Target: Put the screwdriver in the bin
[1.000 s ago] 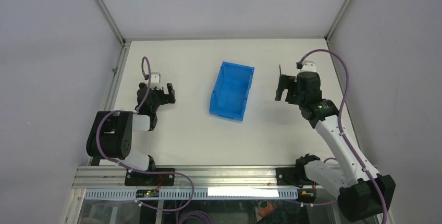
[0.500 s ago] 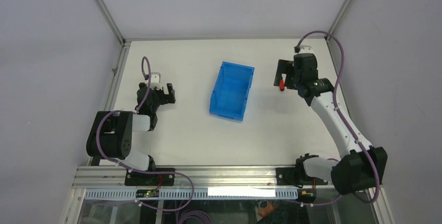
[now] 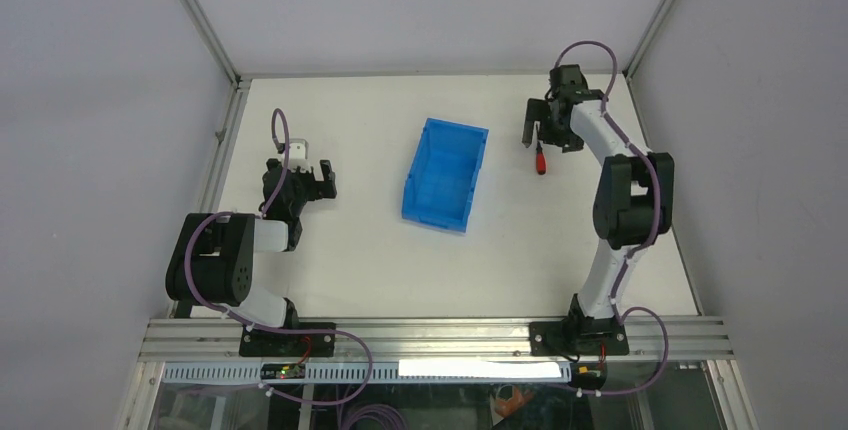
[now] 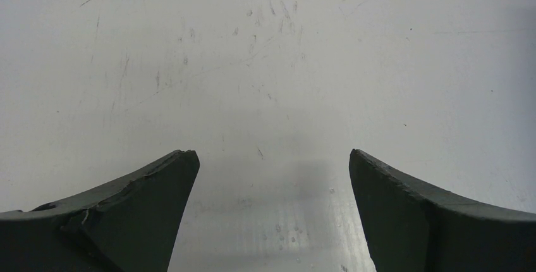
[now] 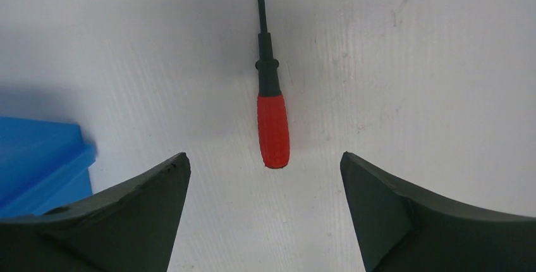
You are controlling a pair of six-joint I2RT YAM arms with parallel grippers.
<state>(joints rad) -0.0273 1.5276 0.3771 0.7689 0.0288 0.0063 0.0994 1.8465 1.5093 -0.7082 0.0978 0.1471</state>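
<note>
The screwdriver (image 3: 540, 158), with a red handle and thin black shaft, lies on the white table to the right of the blue bin (image 3: 445, 175). In the right wrist view the red handle (image 5: 273, 129) lies just ahead of my fingertips and the shaft points away. My right gripper (image 3: 548, 136) hovers over the screwdriver, open and empty (image 5: 263, 155). A corner of the bin (image 5: 38, 158) shows at the left of that view. My left gripper (image 3: 318, 182) rests open and empty over bare table at the left (image 4: 273, 153). The bin looks empty.
The white table (image 3: 350, 260) is enclosed by grey walls with an aluminium frame. The right arm (image 3: 630, 190) is stretched out towards the far right corner. The left arm is folded near the left edge.
My right arm has stretched away from its base and carried the open gripper to the far right, over the screwdriver. The red handle has come into view. The left arm has not moved.
</note>
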